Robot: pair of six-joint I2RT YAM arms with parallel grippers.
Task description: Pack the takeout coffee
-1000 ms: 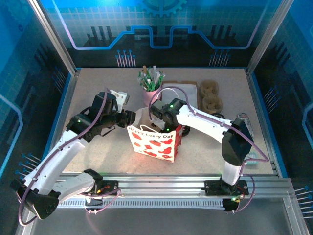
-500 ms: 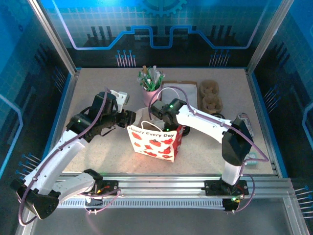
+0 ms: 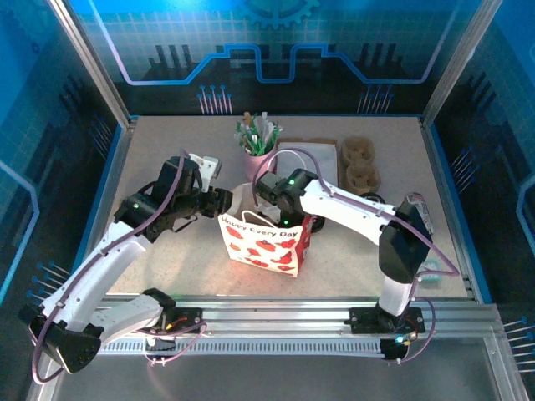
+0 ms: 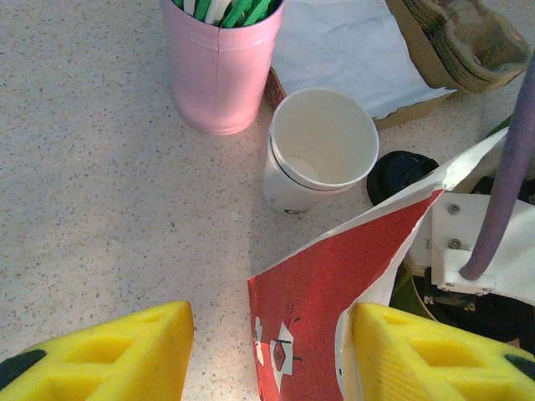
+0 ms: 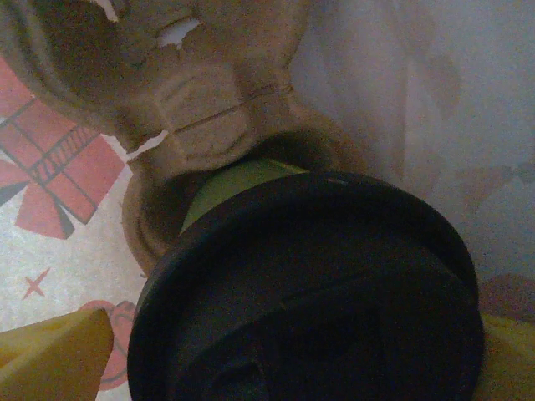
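Note:
A plain white paper cup stands open and empty on the table beside the pink cup (image 4: 221,67). The poppy-printed gift bag (image 3: 263,246) stands mid-table. My left gripper (image 4: 267,351) is open astride the bag's red side wall (image 4: 334,284), its right finger against the paper and its left finger well apart. My right gripper (image 5: 284,359) reaches down into the bag. It is open, with yellow fingertips (image 5: 50,355) on either side of the takeout coffee, a black-lidded green cup (image 5: 309,284). That cup sits in a brown pulp carrier (image 5: 209,109).
The pink cup (image 3: 257,159) holds green-and-white sticks. A white napkin (image 4: 343,50) and stacked pulp carriers (image 3: 359,163) lie at the back right. A loose black lid (image 4: 401,171) lies by the white cup. Blue enclosure walls (image 3: 451,167) ring the table.
The right jaws have spread a little around the black lid inside the bag. Both arms and the bag have stayed nearly still.

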